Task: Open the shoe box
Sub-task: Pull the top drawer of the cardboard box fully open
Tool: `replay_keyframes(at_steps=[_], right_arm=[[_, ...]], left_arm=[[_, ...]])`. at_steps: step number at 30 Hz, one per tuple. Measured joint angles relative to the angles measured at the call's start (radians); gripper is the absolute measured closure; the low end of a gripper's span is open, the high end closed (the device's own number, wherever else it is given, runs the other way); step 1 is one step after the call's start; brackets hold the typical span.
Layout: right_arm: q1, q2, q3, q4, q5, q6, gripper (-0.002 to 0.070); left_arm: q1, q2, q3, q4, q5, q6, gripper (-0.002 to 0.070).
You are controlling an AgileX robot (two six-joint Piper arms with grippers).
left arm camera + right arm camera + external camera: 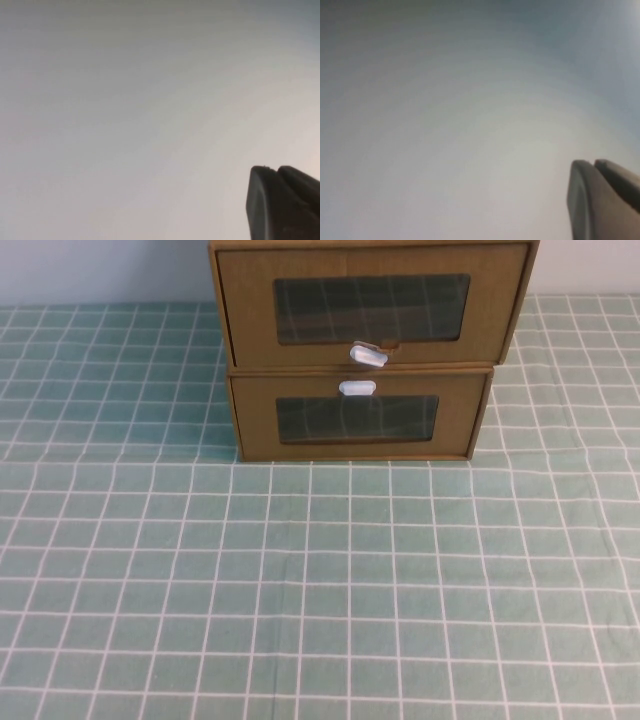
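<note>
High view: at the far middle of the green checked tablecloth point(300, 590), an upper brown cardboard shoe box point(372, 302) sits stacked on a lower brown cardboard shoe box point(360, 415). Their wide, dark-windowed fronts run left to right and face the robot, each bearing a small white handle point(357, 388). Off the cloth, the left gripper point(274, 169) and right gripper point(594, 162) show only in their wrist views, against blank pale background, fingers clenched together on nothing.

This seems to be a plain test setup with a homely touch, not a lived-in room. The worktop point(320, 640) is covered with a green checked cloth point(120, 540) and a bare pale wall point(100, 270) stands behind it. On the cloth, a brown shoe box point(372, 305) is stacked on a second box point(358, 418).
</note>
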Motion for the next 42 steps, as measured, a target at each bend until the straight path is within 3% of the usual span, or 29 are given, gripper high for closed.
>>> replay_keyframes(at_steps=[3,6,18,21,23,29,34,42], right_arm=[[0.0,0.13,-0.098,0.002,0.212,0.0,0.069],[0.0,0.233,-0.125,0.002,0.332,0.0,0.069],[0.003,0.562,-0.125,0.181,0.545,-0.043,0.0689],[0.012,0.653,-0.125,0.226,0.602,-0.173,0.069],[0.038,0.72,-0.125,0.274,0.616,-0.35,0.069],[0.19,0.897,-0.125,0.484,0.657,-0.812,0.069],[0.349,1.01,-0.125,0.448,0.753,-1.089,0.069],[0.425,1.095,-0.125,0.33,0.85,-1.156,0.0689]], left_arm=[[0.0,0.144,-0.107,0.0,0.195,-0.023,0.068],[0.0,0.275,-0.137,-0.001,0.28,-0.036,0.068],[-0.04,0.671,-0.139,-0.135,0.214,-0.179,0.068],[-0.095,0.72,-0.139,-0.122,0.142,-0.167,0.068],[-0.145,0.753,-0.157,-0.057,0.128,-0.131,0.068],[-0.311,0.936,-0.39,0.15,0.26,-0.071,0.068],[-0.365,1.143,-0.706,0.151,0.471,0.071,0.068],[-0.368,1.487,-1.163,-0.227,0.871,0.525,0.068]])
